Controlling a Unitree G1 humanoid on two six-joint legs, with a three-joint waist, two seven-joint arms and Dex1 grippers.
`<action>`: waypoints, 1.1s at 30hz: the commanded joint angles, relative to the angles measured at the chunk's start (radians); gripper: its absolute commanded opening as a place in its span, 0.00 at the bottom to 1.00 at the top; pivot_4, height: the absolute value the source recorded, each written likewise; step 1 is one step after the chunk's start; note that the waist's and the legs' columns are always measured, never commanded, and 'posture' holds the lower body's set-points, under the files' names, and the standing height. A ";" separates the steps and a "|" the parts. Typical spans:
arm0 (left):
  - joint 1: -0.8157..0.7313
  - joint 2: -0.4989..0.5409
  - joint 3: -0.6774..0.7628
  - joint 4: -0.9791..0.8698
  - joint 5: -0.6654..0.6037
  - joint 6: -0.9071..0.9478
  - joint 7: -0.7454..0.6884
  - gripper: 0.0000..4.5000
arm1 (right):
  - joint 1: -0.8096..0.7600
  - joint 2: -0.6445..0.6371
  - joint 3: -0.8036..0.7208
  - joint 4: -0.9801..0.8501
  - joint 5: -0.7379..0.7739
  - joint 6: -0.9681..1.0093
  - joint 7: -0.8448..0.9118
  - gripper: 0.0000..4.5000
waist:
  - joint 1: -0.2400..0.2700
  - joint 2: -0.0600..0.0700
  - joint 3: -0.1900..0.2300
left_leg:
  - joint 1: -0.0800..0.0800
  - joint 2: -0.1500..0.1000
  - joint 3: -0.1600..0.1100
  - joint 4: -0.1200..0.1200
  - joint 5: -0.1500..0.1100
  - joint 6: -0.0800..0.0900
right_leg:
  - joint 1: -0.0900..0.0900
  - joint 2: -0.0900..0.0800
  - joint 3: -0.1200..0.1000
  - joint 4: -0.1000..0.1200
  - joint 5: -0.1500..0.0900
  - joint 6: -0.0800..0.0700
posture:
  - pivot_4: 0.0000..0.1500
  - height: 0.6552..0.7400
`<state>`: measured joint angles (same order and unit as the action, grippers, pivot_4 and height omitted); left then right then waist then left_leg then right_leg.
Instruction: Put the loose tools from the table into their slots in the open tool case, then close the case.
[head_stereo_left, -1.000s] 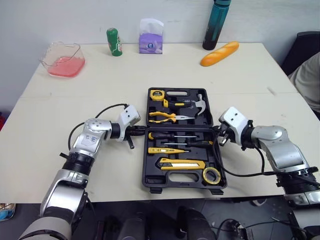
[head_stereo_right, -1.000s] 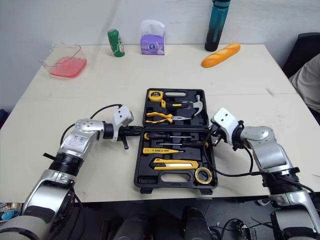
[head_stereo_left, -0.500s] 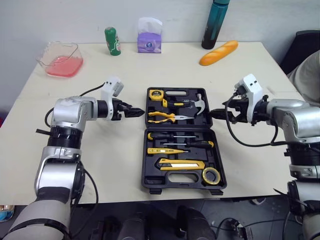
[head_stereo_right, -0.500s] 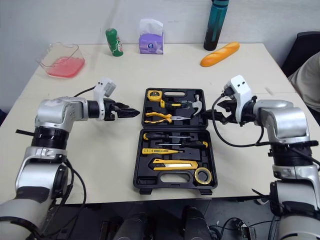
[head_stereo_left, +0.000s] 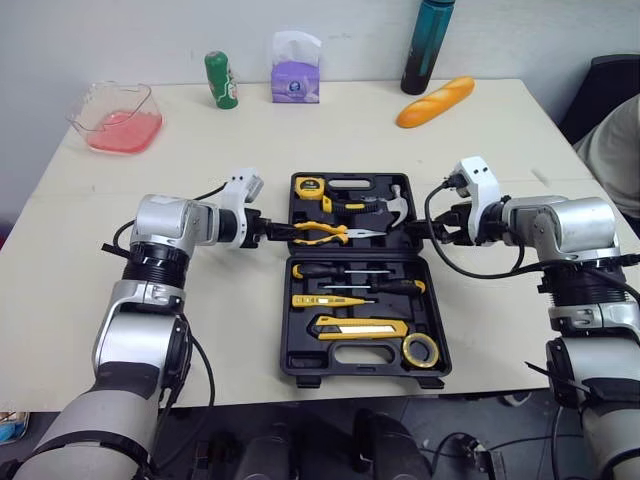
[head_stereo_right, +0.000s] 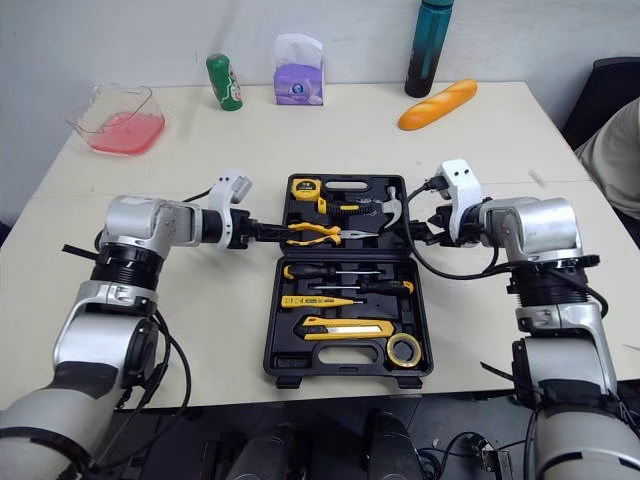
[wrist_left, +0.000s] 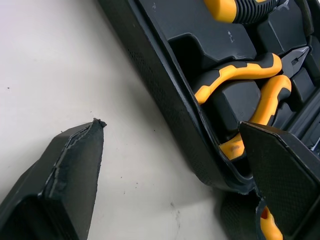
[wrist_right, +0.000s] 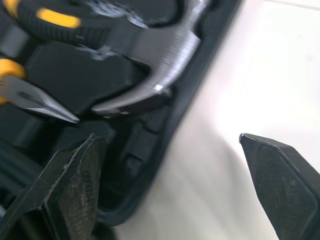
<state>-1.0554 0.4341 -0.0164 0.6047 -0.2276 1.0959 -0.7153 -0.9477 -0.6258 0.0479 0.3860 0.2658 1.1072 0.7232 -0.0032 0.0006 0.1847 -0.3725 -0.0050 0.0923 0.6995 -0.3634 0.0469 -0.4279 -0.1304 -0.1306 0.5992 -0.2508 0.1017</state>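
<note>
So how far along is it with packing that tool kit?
Done: pliers, hammer and utility knife sit slotted in the tool case. In hand: left gripper and right gripper, both open, straddle the far half's side edges. Remaining: folding the case shut; it lies open.

left fingers (wrist_left: 62, 185) spread, right fingers (wrist_right: 65, 192) spread

tool case (head_stereo_left: 292, 362): black, open flat on table | far half: tape measure (head_stereo_left: 312, 185), pliers (head_stereo_left: 325, 233), hammer (head_stereo_left: 398, 205) in slots | near half: screwdrivers (head_stereo_left: 340, 270), yellow knife (head_stereo_left: 365, 327), tape roll (head_stereo_left: 423, 350) in slots
</note>
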 joint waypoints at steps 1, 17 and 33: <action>0.011 -0.001 -0.058 -0.041 0.031 -0.057 -0.002 1.00 | -0.024 0.009 0.004 0.023 -0.021 -0.023 -0.025 0.98 | 0.000 0.000 0.000 | 0.000 0.000 0.000 0.000 0.000 0.000 | 0.000 0.000 0.000 0.000 0.000 0.000 | 1.00 0.94; 0.111 -0.090 -0.121 -0.206 0.005 -0.029 0.010 0.06 | 0.012 0.054 0.006 -0.025 -0.006 -0.018 -0.035 0.00 | 0.010 0.001 -0.004 | 0.004 -0.001 -0.001 0.000 0.000 0.000 | 0.003 -0.001 0.001 0.002 0.000 0.000 | 1.00 0.94; 0.010 -0.114 0.001 -0.164 0.059 -0.566 0.047 0.00 | 0.053 0.094 -0.072 -0.250 -0.042 -0.338 -0.106 0.00 | 0.009 0.003 0.000 | -0.003 -0.001 0.001 -0.001 0.002 -0.001 | -0.006 0.000 0.001 0.003 0.000 0.000 | 1.00 0.94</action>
<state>-0.9961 0.3422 -0.0068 0.5068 -0.1482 0.6619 -0.6259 -0.8710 -0.5567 -0.0115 0.2533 0.1898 0.8476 0.5984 0.0063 0.0031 0.1849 -0.3770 -0.0062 0.0938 0.6985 -0.3619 0.0461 -0.4358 -0.1307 -0.1293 0.6024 -0.2510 0.1013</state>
